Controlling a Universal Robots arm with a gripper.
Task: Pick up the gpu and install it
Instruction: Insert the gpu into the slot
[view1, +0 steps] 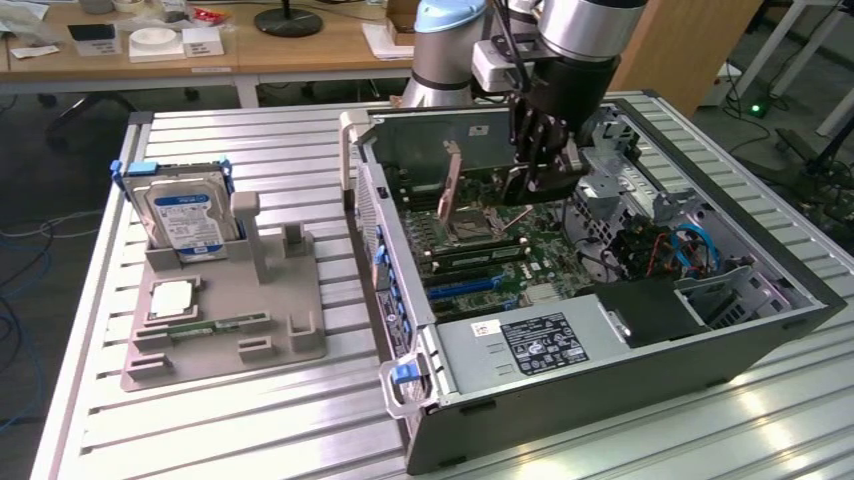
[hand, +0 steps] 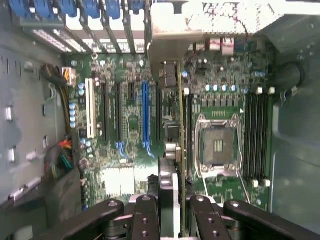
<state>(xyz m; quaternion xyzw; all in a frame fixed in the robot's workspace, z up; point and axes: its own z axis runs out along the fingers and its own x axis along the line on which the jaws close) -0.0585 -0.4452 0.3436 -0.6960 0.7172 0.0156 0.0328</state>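
Observation:
My gripper (view1: 534, 192) hangs inside the open computer case (view1: 747, 330), above the motherboard (view1: 514, 260). It is shut on the gpu (view1: 454, 185), which it holds upright on its long edge. In the wrist view the gpu (hand: 172, 150) shows edge-on as a thin card running away from the gripper (hand: 172, 212). Its silver bracket (hand: 167, 30) points at the case's slot wall. The card hovers over the board between the long blue slot (hand: 145, 117) and the empty CPU socket (hand: 217, 145).
A grey tray (view1: 267, 340) on the exterior view's left holds a silver hard drive (view1: 187, 220), a CPU (view1: 174, 300) and a memory stick (view1: 214, 325). The power supply (view1: 534, 345) fills the case's near corner. Cables (view1: 681, 250) lie on the exterior view's right.

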